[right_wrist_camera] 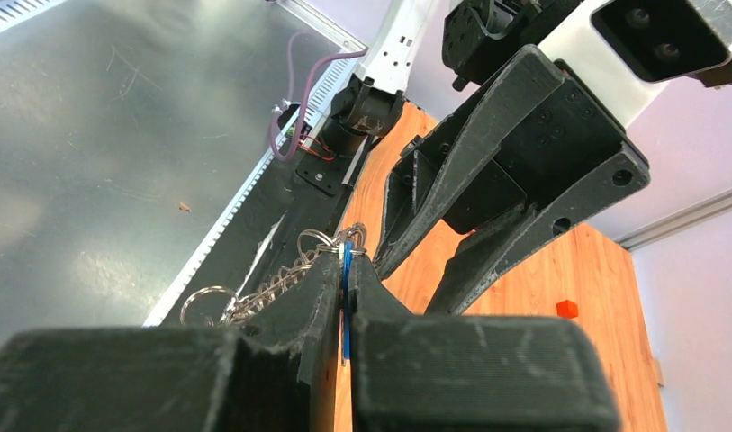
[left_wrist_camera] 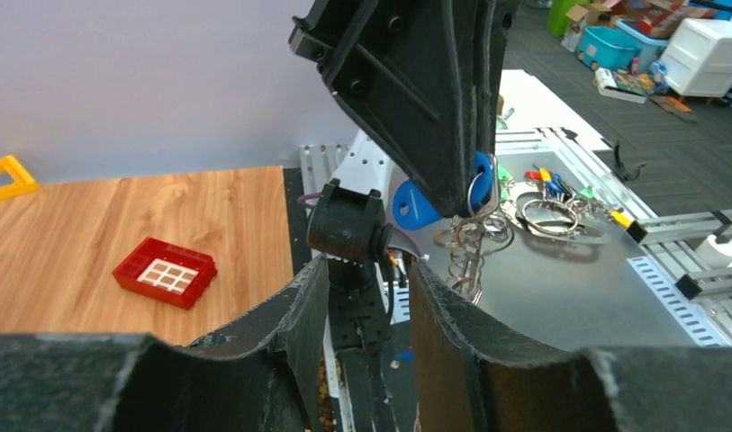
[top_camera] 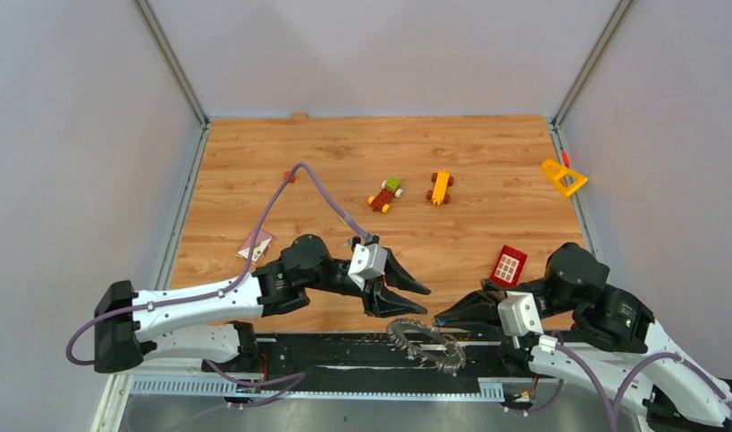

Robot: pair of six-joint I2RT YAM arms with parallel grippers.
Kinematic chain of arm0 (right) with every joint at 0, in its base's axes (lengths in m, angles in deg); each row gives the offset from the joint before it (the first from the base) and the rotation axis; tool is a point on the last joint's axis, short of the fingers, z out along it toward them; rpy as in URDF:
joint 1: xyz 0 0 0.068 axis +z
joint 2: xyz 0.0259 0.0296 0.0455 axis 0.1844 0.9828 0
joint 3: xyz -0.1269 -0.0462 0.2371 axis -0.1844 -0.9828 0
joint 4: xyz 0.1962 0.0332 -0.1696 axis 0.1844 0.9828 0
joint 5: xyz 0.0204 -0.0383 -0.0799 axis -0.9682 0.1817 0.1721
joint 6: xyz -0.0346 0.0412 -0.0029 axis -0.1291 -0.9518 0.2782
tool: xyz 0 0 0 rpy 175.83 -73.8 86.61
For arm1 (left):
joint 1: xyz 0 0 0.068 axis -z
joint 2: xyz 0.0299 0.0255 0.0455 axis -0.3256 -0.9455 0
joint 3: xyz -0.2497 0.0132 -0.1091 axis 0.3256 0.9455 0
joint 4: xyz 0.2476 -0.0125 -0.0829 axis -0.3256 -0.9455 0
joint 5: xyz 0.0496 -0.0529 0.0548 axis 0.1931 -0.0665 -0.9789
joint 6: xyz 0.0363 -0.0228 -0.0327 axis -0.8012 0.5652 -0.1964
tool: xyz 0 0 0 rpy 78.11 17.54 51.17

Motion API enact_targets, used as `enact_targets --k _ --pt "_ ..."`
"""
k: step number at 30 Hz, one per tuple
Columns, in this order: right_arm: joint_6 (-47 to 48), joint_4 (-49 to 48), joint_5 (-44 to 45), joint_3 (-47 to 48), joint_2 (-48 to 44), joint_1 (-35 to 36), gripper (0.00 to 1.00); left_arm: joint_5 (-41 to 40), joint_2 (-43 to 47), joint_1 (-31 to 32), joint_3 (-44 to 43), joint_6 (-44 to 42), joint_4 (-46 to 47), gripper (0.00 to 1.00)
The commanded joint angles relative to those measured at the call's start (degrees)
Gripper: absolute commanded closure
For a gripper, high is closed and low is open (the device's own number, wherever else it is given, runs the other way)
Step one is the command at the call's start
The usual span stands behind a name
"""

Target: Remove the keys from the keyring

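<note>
Edgewise, the blue key [left_wrist_camera: 414,207] runs lengthwise along the right jaws clamping it — left jaws apart, keyring [top_camera: 425,344] hanging.

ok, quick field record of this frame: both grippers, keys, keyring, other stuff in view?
left gripper: open, empty, facing the right one
right gripper: shut on small blue-headed silver key
large silver-grey metal keyring with dark coiled rim: beside right gripper's tip, at the near edge
small wire rings: dangling under the held key
other: red window block, yellow plastic triangle, two toy block vehicles
</note>
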Motion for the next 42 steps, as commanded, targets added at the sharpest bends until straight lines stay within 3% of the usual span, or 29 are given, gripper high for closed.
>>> enact_targets --k 1,13,24,26,33,42 --pt "2.21 -2.10 0.80 2.09 1.34 -0.16 1.00 4.64 -2.29 0.09 -3.66 2.17 5.94 0.54" --pt "4.46 -2.88 5.75 2.12 0.79 -0.14 1.00 12.63 -6.63 2.62 -5.36 2.75 4.72 0.50" --pt "6.02 -1.45 7.36 1.99 0.55 -0.14 1.00 12.67 -7.71 3.28 -4.90 3.12 3.69 0.46" --pt "6.03 -1.59 7.64 2.02 0.59 -0.15 1.00 12.60 -8.05 3.32 -4.98 3.10 3.79 0.50" --pt "6.03 -1.82 8.58 2.08 0.33 -0.18 1.00 12.46 -8.74 3.38 -5.08 3.21 3.04 0.77" --pt "6.20 -2.37 10.90 2.09 -0.74 -0.14 1.00 11.52 -8.40 3.38 -5.97 0.98 -3.30 0.99"
